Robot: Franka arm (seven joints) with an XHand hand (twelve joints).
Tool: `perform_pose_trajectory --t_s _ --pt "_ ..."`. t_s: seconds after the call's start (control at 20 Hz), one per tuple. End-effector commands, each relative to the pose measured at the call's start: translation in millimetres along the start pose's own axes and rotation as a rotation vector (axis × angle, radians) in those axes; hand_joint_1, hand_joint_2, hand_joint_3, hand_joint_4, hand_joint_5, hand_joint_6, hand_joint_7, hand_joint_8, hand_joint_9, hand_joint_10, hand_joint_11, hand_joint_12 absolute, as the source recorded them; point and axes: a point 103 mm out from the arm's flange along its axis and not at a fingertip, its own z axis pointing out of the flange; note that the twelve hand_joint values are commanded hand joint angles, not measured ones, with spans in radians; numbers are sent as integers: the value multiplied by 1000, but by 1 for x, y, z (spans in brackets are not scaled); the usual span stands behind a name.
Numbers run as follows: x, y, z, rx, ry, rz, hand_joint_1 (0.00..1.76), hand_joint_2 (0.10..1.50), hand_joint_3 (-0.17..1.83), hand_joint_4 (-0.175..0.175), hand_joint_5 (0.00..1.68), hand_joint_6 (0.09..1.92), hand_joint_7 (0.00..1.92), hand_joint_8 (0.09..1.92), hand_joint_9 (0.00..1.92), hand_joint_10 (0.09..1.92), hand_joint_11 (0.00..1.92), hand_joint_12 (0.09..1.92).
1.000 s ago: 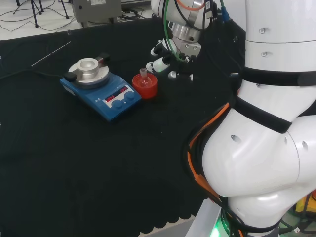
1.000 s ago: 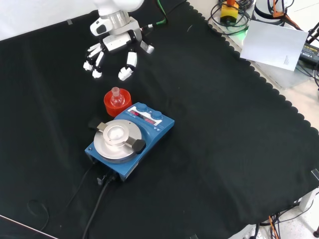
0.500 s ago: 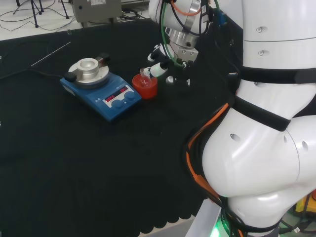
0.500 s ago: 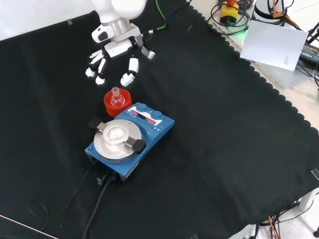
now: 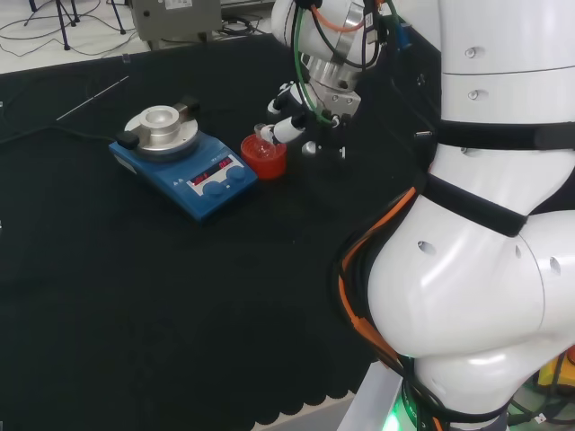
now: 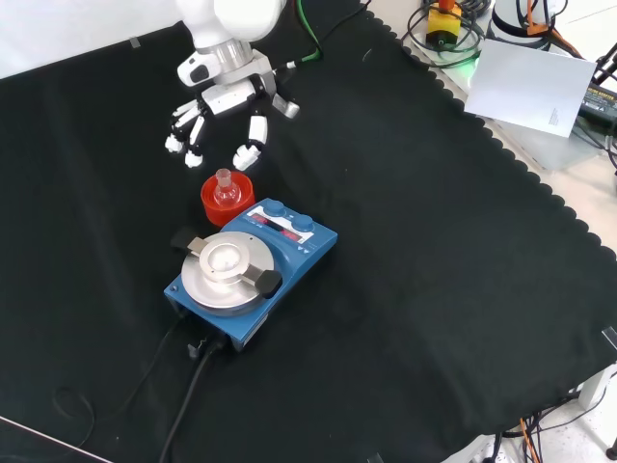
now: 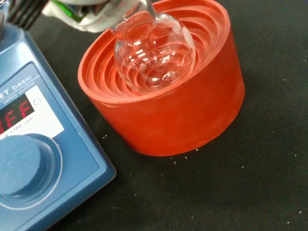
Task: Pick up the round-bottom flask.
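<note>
A small clear round-bottom flask sits upright in a red ribbed stand on the black cloth. The black and white hand hovers just beyond the stand, fingers spread and pointing down, holding nothing. In the front view its fingertips end a short way above the flask's neck. In the head view the hand is right of and close to the stand.
A blue hotplate stirrer with a round metal top stands right against the stand; its cable runs toward the cloth's near edge in the front view. The arm's white links fill the head view's right.
The hand has come closer to the red stand and flask, shifting left in the head view and slightly lower in the front view. Its fingers stay spread. The flask has not moved.
</note>
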Motion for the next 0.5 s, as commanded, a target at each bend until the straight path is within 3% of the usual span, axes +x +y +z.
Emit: perform_pose_trajectory --t_s 0.05,0.25,0.5 --pt "6 5 10 0 -4 -9 895 565 687 30 757 171 142 578 268 685 0 1219" --pt "2 6 10 -4 12 -12 898 564 684 32 754 211 150 569 276 678 0 1221" --pt "1 7 11 -2 15 -14 902 563 684 33 664 458 165 553 285 668 0 1228"
